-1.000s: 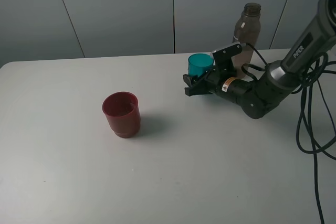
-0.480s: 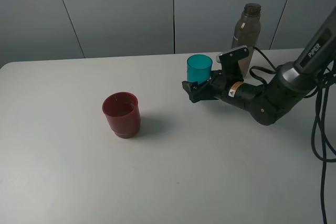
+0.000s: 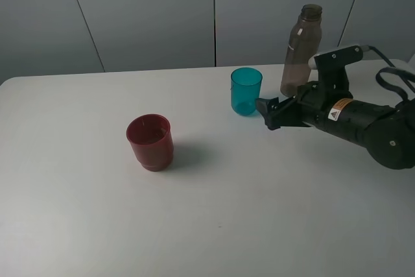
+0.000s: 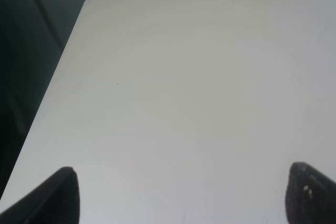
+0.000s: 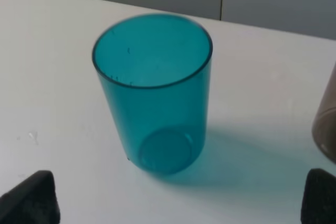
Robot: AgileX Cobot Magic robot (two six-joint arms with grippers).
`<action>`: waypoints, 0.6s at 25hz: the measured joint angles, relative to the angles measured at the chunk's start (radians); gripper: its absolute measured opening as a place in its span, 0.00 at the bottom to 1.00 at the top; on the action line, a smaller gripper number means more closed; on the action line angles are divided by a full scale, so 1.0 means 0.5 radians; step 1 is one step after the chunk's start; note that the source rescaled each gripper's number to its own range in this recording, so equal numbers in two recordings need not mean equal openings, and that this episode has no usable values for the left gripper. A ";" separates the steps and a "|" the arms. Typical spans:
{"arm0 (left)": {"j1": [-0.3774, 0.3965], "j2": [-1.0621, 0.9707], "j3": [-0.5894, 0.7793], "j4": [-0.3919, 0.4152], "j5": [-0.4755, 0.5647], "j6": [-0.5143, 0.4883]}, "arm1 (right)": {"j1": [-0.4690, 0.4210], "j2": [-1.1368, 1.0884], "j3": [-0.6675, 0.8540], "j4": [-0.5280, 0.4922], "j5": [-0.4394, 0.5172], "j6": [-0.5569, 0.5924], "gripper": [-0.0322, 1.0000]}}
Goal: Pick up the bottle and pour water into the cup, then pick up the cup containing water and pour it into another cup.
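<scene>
Right gripper (image 3: 270,113) is off the teal cup (image 3: 246,91) and pulled back toward the right side of the table (image 3: 78,225), jaws now spread, fingertips just beside the cup. Cup stands upright on its own, shifted slightly. Bottle (image 3: 299,50) is mostly unblocked.

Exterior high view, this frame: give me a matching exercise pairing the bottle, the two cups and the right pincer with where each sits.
Things:
1. bottle
2. teal cup
3. red cup
4. right pincer

Places:
A. alone on the left part of the table, apart from everything else
B. at the back right, behind the right arm
C. upright near the table's middle back, free of any grip
D. open, just right of the teal cup, touching nothing

Pairs: 1-B, 2-C, 3-A, 4-D
</scene>
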 joint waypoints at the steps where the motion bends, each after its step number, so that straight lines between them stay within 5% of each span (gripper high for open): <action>1: 0.000 0.000 0.000 0.000 0.000 0.000 | 0.000 -0.160 0.008 0.000 0.136 0.000 0.99; 15: 0.000 0.000 0.000 0.000 0.000 0.000 | 0.109 -2.367 -0.166 0.052 2.678 -0.026 0.99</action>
